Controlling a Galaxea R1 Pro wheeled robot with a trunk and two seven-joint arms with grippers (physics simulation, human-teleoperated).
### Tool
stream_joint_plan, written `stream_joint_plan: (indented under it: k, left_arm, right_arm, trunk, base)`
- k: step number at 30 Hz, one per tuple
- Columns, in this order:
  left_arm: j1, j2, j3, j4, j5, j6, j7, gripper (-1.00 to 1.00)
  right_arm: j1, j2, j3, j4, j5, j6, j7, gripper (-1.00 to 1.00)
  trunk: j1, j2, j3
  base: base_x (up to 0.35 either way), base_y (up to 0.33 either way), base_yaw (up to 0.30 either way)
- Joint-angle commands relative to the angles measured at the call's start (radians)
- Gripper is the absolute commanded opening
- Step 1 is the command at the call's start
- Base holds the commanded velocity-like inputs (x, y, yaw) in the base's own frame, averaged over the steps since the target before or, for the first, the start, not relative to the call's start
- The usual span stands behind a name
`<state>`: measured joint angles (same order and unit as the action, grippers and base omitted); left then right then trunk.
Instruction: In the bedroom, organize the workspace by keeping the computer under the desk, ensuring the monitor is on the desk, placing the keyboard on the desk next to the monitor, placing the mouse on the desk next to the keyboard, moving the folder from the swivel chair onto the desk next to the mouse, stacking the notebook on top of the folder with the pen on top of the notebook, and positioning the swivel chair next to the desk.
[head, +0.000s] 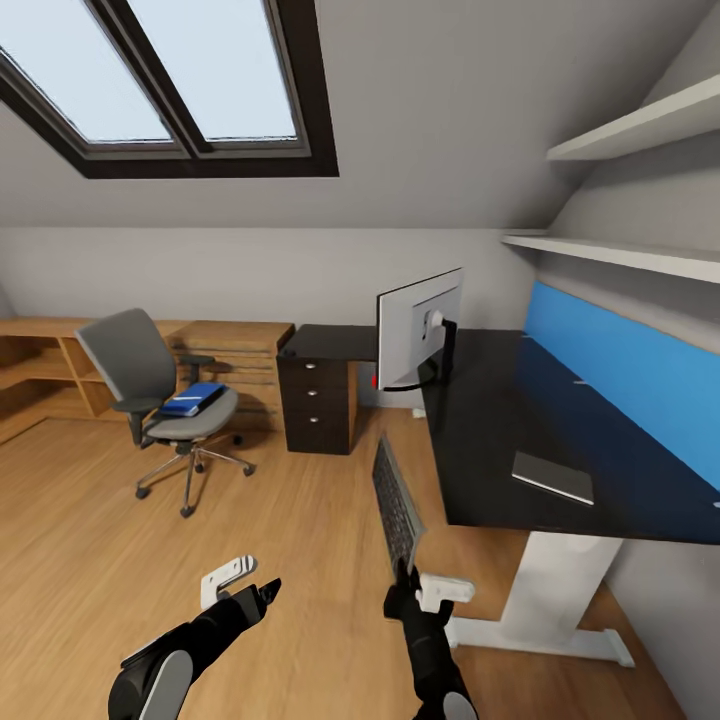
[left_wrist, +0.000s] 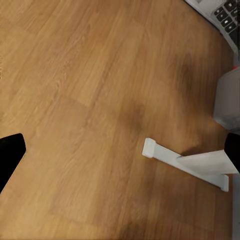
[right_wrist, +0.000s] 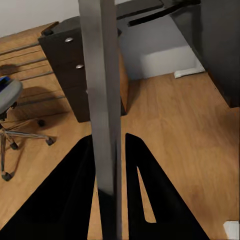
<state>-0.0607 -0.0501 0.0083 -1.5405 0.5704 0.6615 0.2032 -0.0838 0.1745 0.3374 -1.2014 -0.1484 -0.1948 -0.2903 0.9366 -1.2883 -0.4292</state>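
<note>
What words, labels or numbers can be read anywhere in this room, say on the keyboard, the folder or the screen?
None can be read.
The keyboard, clamped in the right gripper: key markings too small and blurred.
The folder on the swivel chair: plain blue, no label visible.
The monitor on the desk: its blank grey back faces us.

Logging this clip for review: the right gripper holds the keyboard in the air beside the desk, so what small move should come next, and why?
Probably carry the keyboard, clamped in the right gripper, rightward over the desk edge. It hangs above the floor, and the black top near the monitor looks bare.
</note>
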Motion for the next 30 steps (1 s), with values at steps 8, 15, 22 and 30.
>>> stream_joint_plan:
  k: [8, 15, 22, 30]
  left_arm:
    - [-0.001, 0.000, 0.001, -0.001, 0.009, 0.004, 0.007, 1.00]
    - [-0.001, 0.000, 0.001, -0.001, 0.010, 0.004, 0.008, 1.00]
    - [-0.001, 0.000, 0.001, -0.001, 0.011, 0.004, 0.008, 1.00]
    - [-0.001, 0.000, 0.001, -0.001, 0.010, 0.004, 0.008, 1.00]
  right_arm:
    - [-0.002, 0.000, 0.044, 0.048, -0.008, -0.148, -0.002, -1.00]
    - [-0.002, 0.000, 0.098, 0.052, 0.012, 0.006, -0.006, -1.00]
    - [-0.007, 0.000, 0.101, 0.049, 0.041, 0.156, -0.032, -1.00]
    - [-0.015, 0.000, 0.100, -0.018, 0.000, 0.366, -0.118, -1.00]
  trunk:
    - [0.000, -0.001, -0.001]
    - [0.000, -0.001, -0.001]
    - [0.000, -0.001, -0.001]
    - [0.000, -0.001, -0.001]
  base:
    - [0.218, 0.189, 0.000]
    - [0.129, 0.106, 0.000]
    - [0.007, 0.005, 0.000]
    - [0.000, 0.000, 0.000]
